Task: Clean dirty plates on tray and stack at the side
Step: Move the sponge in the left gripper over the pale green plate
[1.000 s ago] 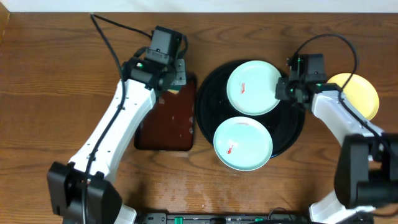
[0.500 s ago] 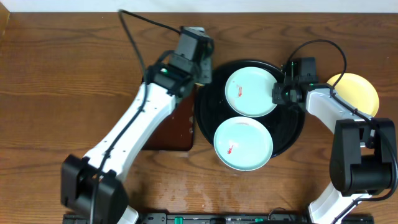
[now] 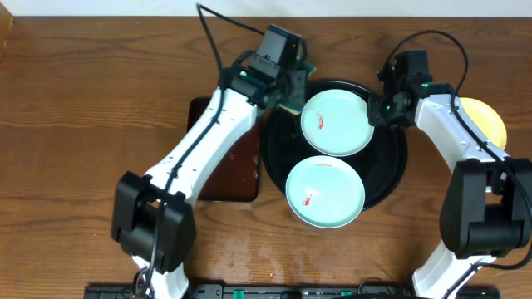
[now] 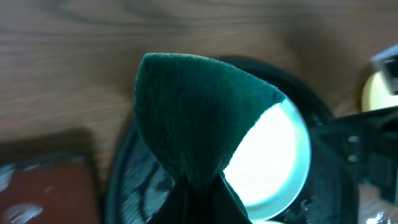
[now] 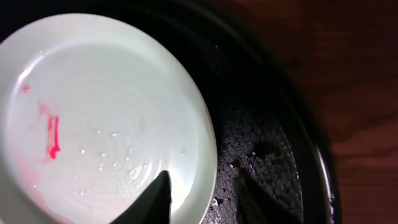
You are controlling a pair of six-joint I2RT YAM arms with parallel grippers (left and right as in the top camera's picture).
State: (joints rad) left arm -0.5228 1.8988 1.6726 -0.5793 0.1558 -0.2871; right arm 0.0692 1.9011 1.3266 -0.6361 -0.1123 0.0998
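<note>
The round black tray (image 3: 391,170) holds two mint-white plates. The far plate (image 3: 337,123) and the near plate (image 3: 325,192) each carry a small red smear. A pale yellow plate (image 3: 490,124) lies on the table right of the tray, partly under the right arm. My left gripper (image 3: 288,88) is shut on a dark green sponge (image 4: 199,118), which hangs above the tray's far left rim beside the far plate (image 4: 277,162). My right gripper (image 5: 202,200) is open and straddles the right rim of the far plate (image 5: 99,124), one finger over the plate and one over the tray (image 5: 273,162).
A smaller dark-brown rectangular tray (image 3: 220,166) lies left of the black tray, under the left arm. Both arms reach in over the tray's far half. Bare wooden table surrounds everything.
My left arm has swung right from over the brown tray to the black tray's far left rim, sponge in its grip. My right gripper has opened at the far plate's right rim.
</note>
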